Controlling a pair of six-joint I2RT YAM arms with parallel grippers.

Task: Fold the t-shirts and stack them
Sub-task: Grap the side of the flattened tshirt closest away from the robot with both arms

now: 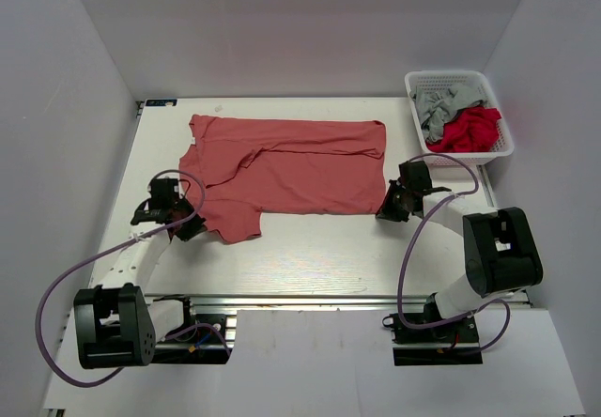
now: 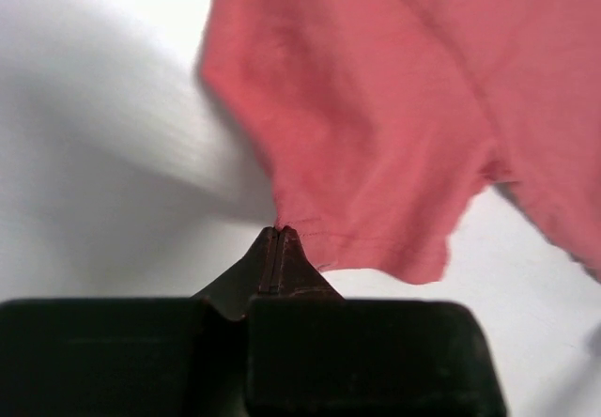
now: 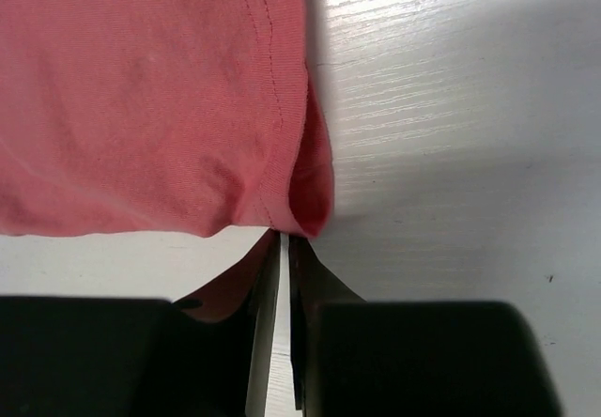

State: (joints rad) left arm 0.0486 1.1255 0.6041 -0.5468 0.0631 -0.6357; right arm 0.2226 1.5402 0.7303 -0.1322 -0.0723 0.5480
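Top view: a plain salmon-red cloth t-shirt (image 1: 291,168) is lying spread on the white wooden table (image 1: 310,257), left of the white slotted plastic basket (image 1: 449,75). Its round neck is pointing away from the basket and its hem is facing it. One layer is lying creased across the chest. The basket is holding a crumpled grey cloth (image 1: 437,107) and a crumpled red cloth (image 1: 470,131). The left gripper (image 1: 194,227) and the right gripper (image 1: 385,212) are sitting at the near sleeve and the near hem corner.

Left wrist view: the left gripper (image 2: 279,239) is pinching the sleeve corner, fingers pressed together.

Right wrist view: the right gripper (image 3: 285,243) is clamping the folded hem corner, with only a slit between its fingers.
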